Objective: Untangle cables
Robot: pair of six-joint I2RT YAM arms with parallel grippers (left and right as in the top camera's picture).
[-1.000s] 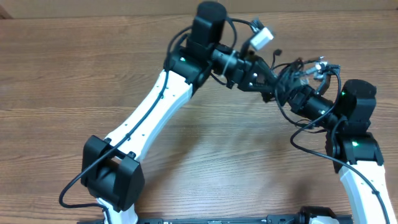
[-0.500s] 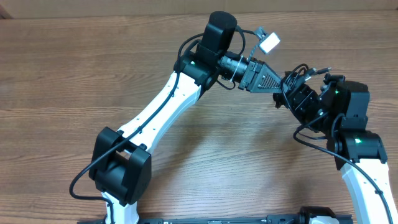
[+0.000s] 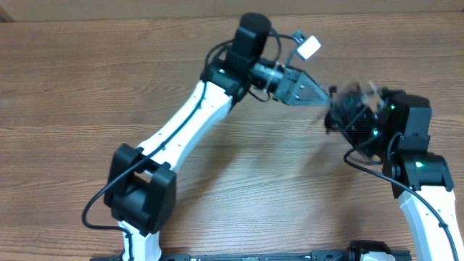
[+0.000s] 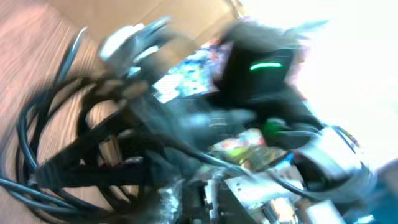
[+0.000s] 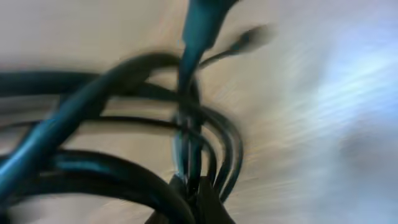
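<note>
My right pincer (image 3: 338,114) is closed together on the cables (image 5: 214,134). They are a bundle of thin black loops over the right rear of the bench (image 3: 80,94), all blurred. My left pincer (image 3: 319,97) points at that bundle from just beside it. I cannot tell whether its fingers are apart.

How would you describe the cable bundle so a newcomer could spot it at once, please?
On the wooden table, follow the two white arms to where their black tips nearly meet, right of centre. The cables are the blurred knot of thin black cords there, thinner and loopier than the thick wires fixed along the arms.
</note>
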